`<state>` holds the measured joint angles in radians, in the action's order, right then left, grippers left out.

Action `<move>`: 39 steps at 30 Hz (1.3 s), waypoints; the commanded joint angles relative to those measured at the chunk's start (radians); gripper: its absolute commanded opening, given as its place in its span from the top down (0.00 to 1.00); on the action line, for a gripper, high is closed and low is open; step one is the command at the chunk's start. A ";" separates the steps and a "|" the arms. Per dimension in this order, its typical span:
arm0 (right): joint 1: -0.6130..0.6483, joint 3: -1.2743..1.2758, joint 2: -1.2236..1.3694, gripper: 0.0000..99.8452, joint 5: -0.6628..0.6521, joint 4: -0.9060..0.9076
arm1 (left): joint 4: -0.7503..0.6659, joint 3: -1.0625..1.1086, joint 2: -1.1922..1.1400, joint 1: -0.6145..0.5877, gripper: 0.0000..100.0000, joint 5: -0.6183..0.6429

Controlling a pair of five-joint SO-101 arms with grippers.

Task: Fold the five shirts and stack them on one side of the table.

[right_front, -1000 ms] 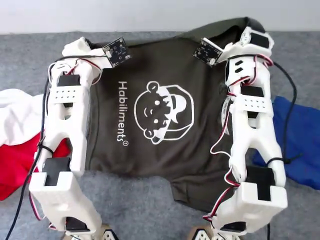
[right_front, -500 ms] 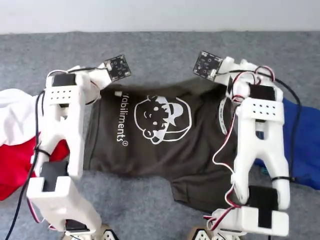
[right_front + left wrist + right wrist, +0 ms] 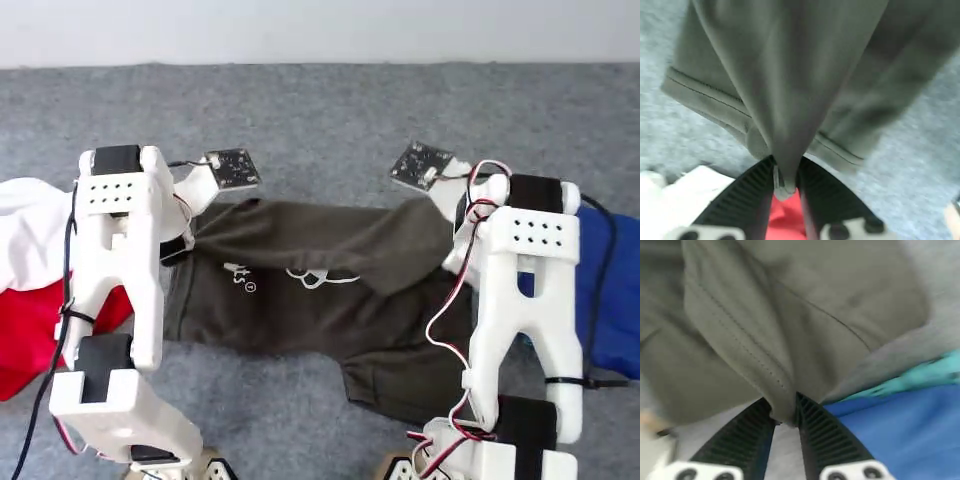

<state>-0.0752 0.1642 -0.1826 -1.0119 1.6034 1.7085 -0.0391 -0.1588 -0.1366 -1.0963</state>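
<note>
A dark olive shirt (image 3: 330, 290) with a white print lies in the middle of the grey table, its far edge lifted and doubled toward the near side. My left gripper (image 3: 786, 186) is shut on a pinch of the olive shirt (image 3: 790, 90), at the shirt's left far corner in the high view. My right gripper (image 3: 785, 419) is shut on the olive shirt (image 3: 765, 325) at the right far corner. The fold hides most of the print.
A white shirt (image 3: 30, 235) and a red shirt (image 3: 30, 335) lie at the left edge beside the left arm. A blue shirt (image 3: 610, 300) lies at the right edge, with a turquoise one (image 3: 910, 380) beside it. The far strip of the grey table (image 3: 320, 110) is bare.
Both arms have drawn back toward the near side with the shirt's far edge pinched, folding the flat shirt over itself and covering most of the print.
</note>
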 commanded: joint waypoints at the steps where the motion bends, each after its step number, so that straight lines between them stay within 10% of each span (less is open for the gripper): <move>1: 0.031 -0.051 -0.035 0.99 0.074 0.130 | 0.041 0.010 0.021 -0.015 0.99 0.020; 39: 0.042 0.658 -0.476 0.99 0.029 0.147 | 0.046 0.348 0.005 -0.103 0.99 0.091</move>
<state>-0.0276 0.8224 -0.6398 -0.9720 1.7507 1.7254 0.3015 -0.1680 -0.2409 -0.9920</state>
